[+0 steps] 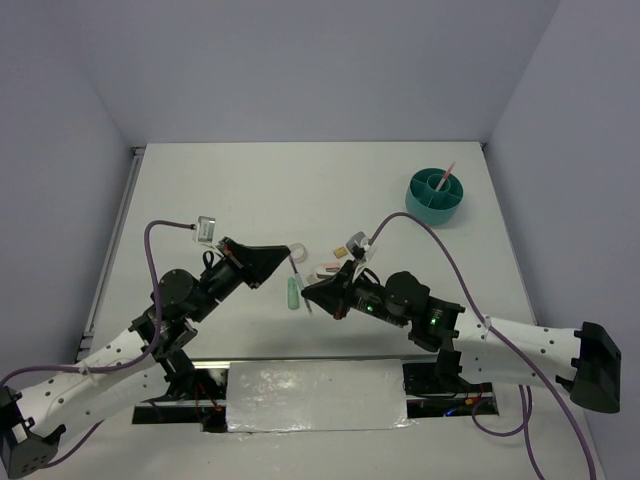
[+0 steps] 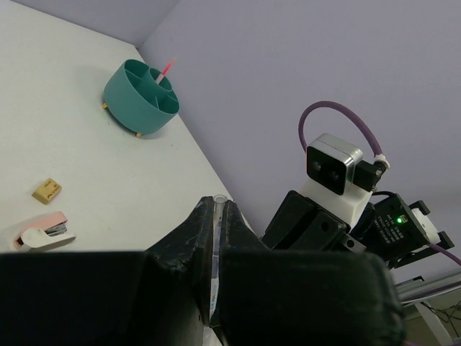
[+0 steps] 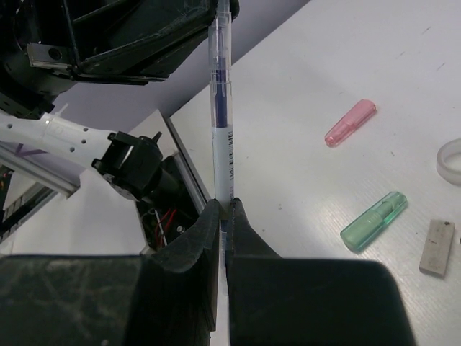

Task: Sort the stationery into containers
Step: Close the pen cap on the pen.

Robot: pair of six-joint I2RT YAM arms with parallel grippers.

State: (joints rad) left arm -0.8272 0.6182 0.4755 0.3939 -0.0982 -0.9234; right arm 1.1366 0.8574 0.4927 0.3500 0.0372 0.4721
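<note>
A clear pen with blue ink (image 3: 222,108) is held at both ends. My right gripper (image 3: 225,205) is shut on its lower part, and my left gripper (image 2: 218,204) is shut on its upper end (image 2: 217,216). In the top view the left gripper (image 1: 283,258) and the right gripper (image 1: 308,290) meet at the table's middle. A pink stub (image 3: 351,122), a mint-green stub (image 3: 374,220), a white tape ring (image 3: 452,160) and a grey block (image 3: 438,247) lie on the table. The teal organiser (image 1: 436,196) stands at the far right with a thin pink pen (image 1: 447,172) in it.
A tan block (image 2: 47,189) and a pink-and-white stapler-like item (image 2: 43,232) lie on the table short of the organiser (image 2: 140,97). The table's near edge has an open slot with wiring (image 3: 162,209). Grey walls close off three sides.
</note>
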